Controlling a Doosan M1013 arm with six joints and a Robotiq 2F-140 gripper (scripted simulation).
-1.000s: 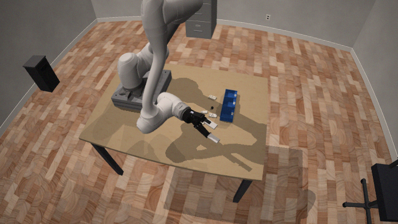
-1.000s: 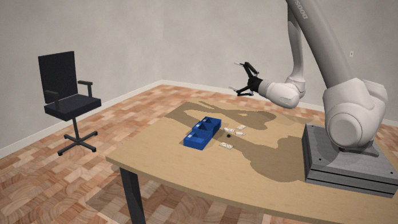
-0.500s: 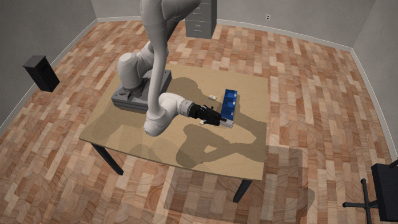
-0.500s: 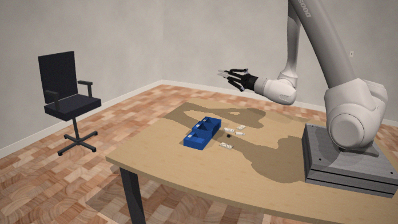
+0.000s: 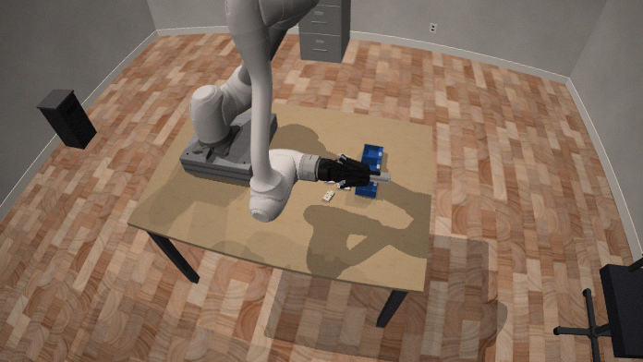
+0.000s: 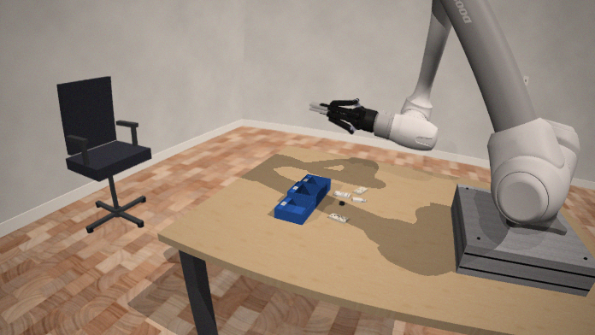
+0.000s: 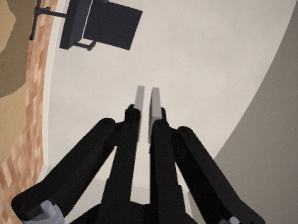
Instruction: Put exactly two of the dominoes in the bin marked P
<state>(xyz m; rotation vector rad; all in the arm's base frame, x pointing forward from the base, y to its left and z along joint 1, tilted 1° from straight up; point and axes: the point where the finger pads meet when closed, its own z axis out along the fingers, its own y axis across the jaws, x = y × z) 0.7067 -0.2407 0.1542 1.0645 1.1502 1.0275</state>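
White arm [image 6: 483,64] up top, black gripper [image 6: 316,108] with pale grey fingertips — sharp contrast. Bins [image 6: 303,198] in solid blue with small white labels. Dominoes [image 6: 342,195] white, dark pips. A tiny black piece [image 6: 342,203] beside them. Table [image 6: 278,248] light tan wood, dark legs; base plate [image 6: 521,256] grey. Floor [image 6: 64,273] — patchwork parquet, reddish-brown and cream. Chair [image 6: 96,141] black, walls [image 6: 171,64] plain grey-white.

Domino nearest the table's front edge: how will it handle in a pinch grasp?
The domino lies flat and thin, so edges look hard to pinch. Probably rigid and light; a nudge should slide it, not roll. The gripper is shut, high above.
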